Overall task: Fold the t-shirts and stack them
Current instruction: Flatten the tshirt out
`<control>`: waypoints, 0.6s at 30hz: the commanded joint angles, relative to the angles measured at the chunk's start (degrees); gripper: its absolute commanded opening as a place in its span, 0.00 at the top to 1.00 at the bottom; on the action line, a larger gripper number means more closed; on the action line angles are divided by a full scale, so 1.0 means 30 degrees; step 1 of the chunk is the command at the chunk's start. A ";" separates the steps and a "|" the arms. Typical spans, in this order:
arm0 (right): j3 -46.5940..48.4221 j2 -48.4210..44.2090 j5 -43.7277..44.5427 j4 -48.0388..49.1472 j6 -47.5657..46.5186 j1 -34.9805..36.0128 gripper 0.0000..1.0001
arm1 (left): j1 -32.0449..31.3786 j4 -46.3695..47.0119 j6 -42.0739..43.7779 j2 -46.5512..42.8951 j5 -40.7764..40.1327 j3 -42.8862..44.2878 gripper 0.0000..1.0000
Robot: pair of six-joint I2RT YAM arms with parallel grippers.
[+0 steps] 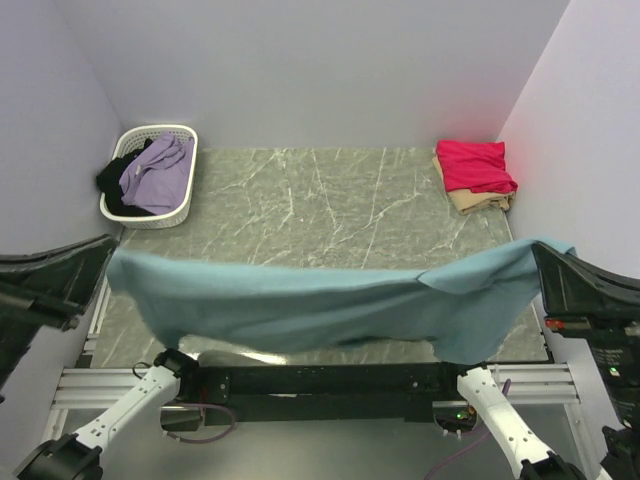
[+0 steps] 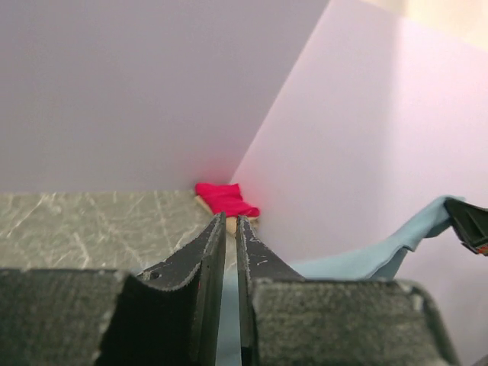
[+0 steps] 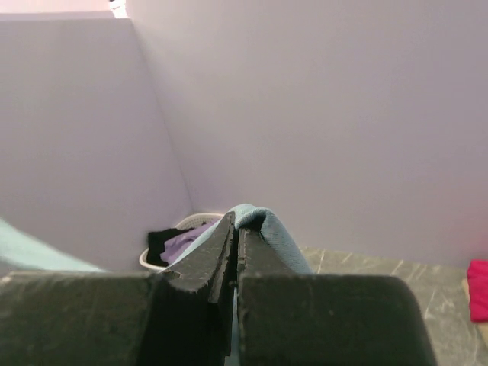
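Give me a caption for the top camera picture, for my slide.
Teal shirt stretched between left gripper and right gripper above the table, pink shirt folded on beige shirt at far right.

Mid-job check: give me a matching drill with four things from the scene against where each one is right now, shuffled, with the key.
1. teal-blue t-shirt
2. crimson-pink t-shirt
3. beige t-shirt
4. white basket

a. far left corner
b. under another shirt
c. held up, spread wide in the air
d. top of the far right pile

Pairs: 1-c, 2-d, 3-b, 4-a
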 commanded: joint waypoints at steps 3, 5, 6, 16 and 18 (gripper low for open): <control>0.0434 0.1122 -0.0868 0.0848 -0.0509 0.0051 0.99 | -0.0003 -0.0287 0.0328 0.0370 0.0041 -0.0494 0.83; -0.0821 0.1795 -0.1424 0.0967 -0.0306 0.0022 1.00 | -0.0003 -0.0173 0.0328 0.0458 -0.0697 -0.2127 0.85; -0.1352 0.2001 -0.1426 0.1316 -0.0217 0.0051 1.00 | -0.0003 0.0351 0.0386 0.0430 -0.0932 -0.2806 0.86; -0.5545 0.3614 -0.0958 0.2783 -0.0275 0.0080 1.00 | -0.0003 0.3137 0.0095 0.1717 0.2044 -1.0393 0.26; -0.5810 0.3614 -0.0754 0.2959 -0.0304 0.0110 1.00 | -0.0003 0.4801 -0.0431 0.1777 0.4854 -1.3290 0.25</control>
